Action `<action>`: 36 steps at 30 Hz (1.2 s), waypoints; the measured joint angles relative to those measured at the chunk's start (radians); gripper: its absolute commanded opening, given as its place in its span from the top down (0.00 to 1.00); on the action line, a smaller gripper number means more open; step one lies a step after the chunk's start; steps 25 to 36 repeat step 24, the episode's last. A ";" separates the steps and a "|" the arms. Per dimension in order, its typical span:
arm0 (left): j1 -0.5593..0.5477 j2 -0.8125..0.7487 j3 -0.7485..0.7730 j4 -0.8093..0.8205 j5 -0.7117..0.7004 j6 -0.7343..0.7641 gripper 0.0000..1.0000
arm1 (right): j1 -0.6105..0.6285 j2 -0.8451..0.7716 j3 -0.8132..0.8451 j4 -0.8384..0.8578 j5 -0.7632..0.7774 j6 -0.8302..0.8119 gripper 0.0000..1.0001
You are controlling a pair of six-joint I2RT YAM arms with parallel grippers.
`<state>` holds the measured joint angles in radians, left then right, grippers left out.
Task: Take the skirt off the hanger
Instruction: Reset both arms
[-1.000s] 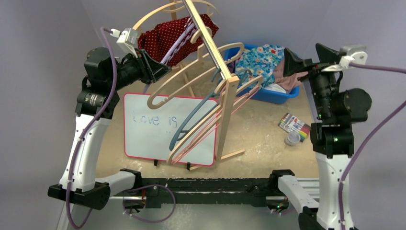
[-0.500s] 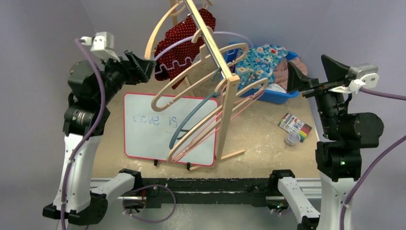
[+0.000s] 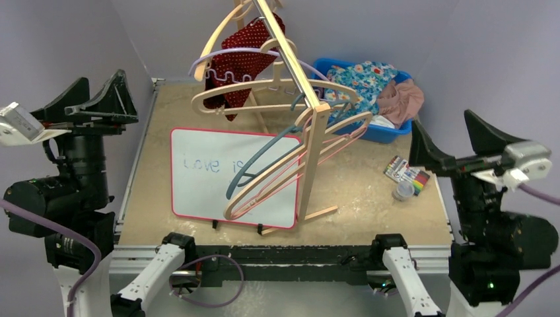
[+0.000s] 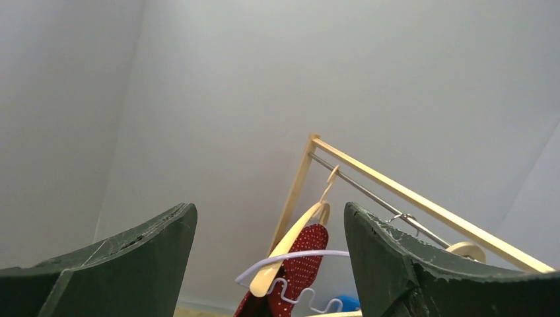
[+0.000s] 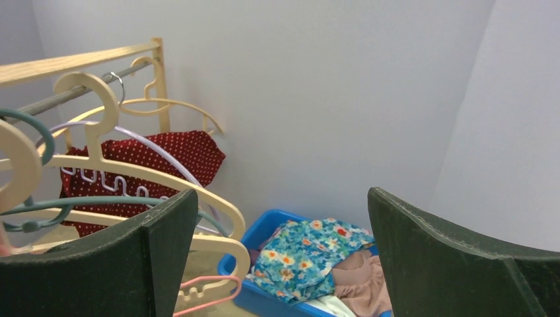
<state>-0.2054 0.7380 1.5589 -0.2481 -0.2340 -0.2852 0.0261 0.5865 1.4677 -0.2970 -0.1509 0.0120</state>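
Note:
The red polka-dot skirt (image 3: 247, 49) (image 4: 304, 257) (image 5: 152, 158) hangs at the far end of the wooden rack (image 3: 290, 66), on a cream hanger, next to an empty lavender hanger (image 3: 218, 54) (image 4: 297, 253) with a wavy lower bar. At the table's left edge my left gripper (image 3: 102, 79) (image 4: 269, 208) is open, well away from the skirt, and nothing is between its fingers. By the right edge my right gripper (image 3: 442, 122) (image 5: 282, 193) stands open and empty, facing the rack and bin.
Several empty hangers in cream, teal and pink hang along the rack (image 3: 310, 158). A whiteboard (image 3: 205, 172) lies under it. A blue bin (image 3: 370, 135) of clothes sits at the back right. A marker pack (image 3: 406, 172) and a small round container (image 3: 403, 191) lie near the right arm.
My left gripper opened, let go of the skirt and drew back to the left edge. The right arm drew back to the right. Skirt and hangers swung back toward the rack.

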 measured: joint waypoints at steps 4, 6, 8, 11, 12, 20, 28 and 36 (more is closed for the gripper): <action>-0.036 -0.003 0.014 0.000 -0.066 0.050 0.15 | 0.000 -0.073 0.017 -0.050 0.044 -0.013 0.01; -0.061 -0.003 0.014 -0.011 -0.099 0.077 0.15 | 0.002 -0.106 0.031 -0.077 0.069 -0.020 0.01; -0.078 -0.003 0.012 -0.017 -0.125 0.098 0.14 | 0.002 -0.124 0.050 -0.095 0.089 -0.024 0.01; -0.093 -0.007 0.002 -0.020 -0.150 0.122 0.14 | 0.002 -0.129 0.083 -0.115 0.124 -0.029 0.01; -0.097 -0.008 0.000 -0.021 -0.155 0.126 0.14 | 0.002 -0.127 0.091 -0.119 0.139 -0.031 0.01; -0.111 -0.013 0.000 -0.023 -0.170 0.153 0.14 | 0.002 -0.101 0.099 -0.126 0.168 -0.031 0.00; -0.111 -0.022 0.000 -0.023 -0.176 0.159 0.14 | 0.002 -0.088 0.093 -0.132 0.169 -0.034 0.01; -0.111 -0.022 0.000 -0.023 -0.176 0.159 0.14 | 0.002 -0.088 0.093 -0.132 0.169 -0.034 0.01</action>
